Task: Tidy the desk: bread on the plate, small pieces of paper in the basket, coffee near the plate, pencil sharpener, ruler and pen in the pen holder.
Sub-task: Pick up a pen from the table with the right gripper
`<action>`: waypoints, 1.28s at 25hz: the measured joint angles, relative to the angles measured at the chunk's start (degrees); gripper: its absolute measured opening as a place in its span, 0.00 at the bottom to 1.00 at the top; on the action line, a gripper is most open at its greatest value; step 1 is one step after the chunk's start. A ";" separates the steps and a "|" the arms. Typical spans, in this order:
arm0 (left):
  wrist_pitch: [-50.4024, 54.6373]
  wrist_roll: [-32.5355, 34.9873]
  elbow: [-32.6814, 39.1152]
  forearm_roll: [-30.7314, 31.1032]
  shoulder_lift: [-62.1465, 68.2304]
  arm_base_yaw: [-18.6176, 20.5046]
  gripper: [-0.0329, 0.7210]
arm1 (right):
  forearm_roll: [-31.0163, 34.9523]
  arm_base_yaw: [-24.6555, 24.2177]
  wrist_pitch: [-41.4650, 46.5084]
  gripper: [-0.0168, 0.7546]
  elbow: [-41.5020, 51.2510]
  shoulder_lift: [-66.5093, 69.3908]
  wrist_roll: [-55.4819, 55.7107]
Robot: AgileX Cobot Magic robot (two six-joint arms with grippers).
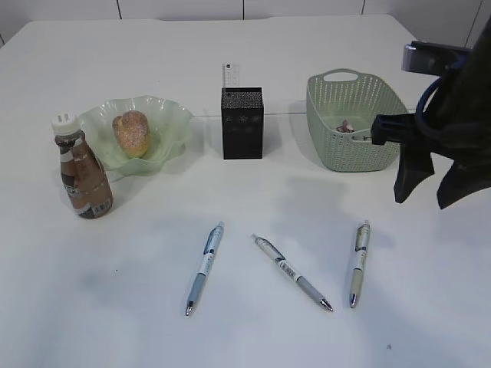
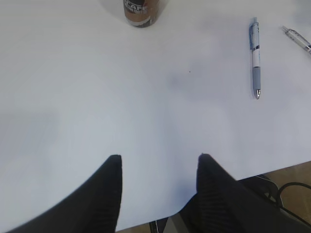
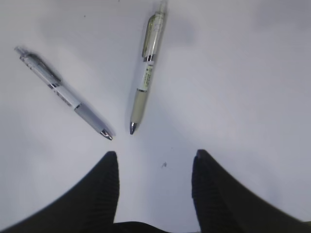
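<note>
The bread (image 1: 132, 132) lies on the green plate (image 1: 170, 115), with the coffee bottle (image 1: 83, 172) (image 2: 141, 12) just to its left. The ruler (image 1: 232, 75) sticks up from the black pen holder (image 1: 242, 123). Paper pieces (image 1: 347, 126) lie in the basket (image 1: 330, 115). On the desk (image 1: 245, 330) lie a blue pen (image 1: 204, 268) (image 2: 255, 58), a grey pen (image 1: 291, 272) (image 3: 63, 94) and a green pen (image 1: 358, 262) (image 3: 146, 73). My right gripper (image 1: 423, 203) (image 3: 154, 153) hangs open above the desk, just right of the green pen. My left gripper (image 2: 159, 156) is open and empty over the desk's near edge. The pencil sharpener is out of view.
The desk's front edge, with cables below it, shows at the bottom of the left wrist view (image 2: 272, 179). The right arm's body (image 1: 460, 115) stands beside the basket's right end.
</note>
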 joint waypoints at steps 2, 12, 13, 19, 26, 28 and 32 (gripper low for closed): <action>0.20 0.00 0.00 0.11 0.00 0.00 0.51 | 0.06 0.00 -1.05 0.53 0.00 1.13 2.33; 0.43 0.00 0.00 0.21 0.00 0.00 0.51 | 5.65 0.00 -6.41 0.53 0.00 10.86 5.49; 0.47 0.00 0.00 0.21 0.00 0.00 0.51 | 5.87 0.00 -6.55 0.53 0.00 12.07 5.49; 0.61 0.00 0.00 0.21 0.00 0.00 0.51 | 6.00 0.00 -8.57 0.53 0.00 16.72 6.47; 0.70 0.00 0.00 0.23 0.00 0.00 0.51 | 6.10 0.00 -11.83 0.53 0.00 19.87 6.94; 0.82 0.00 0.00 0.23 0.00 0.00 0.51 | 6.10 0.00 -12.73 0.53 0.00 20.72 6.94; 0.82 0.00 0.00 0.23 0.00 0.00 0.51 | 5.86 0.00 -13.09 0.53 0.00 22.21 7.06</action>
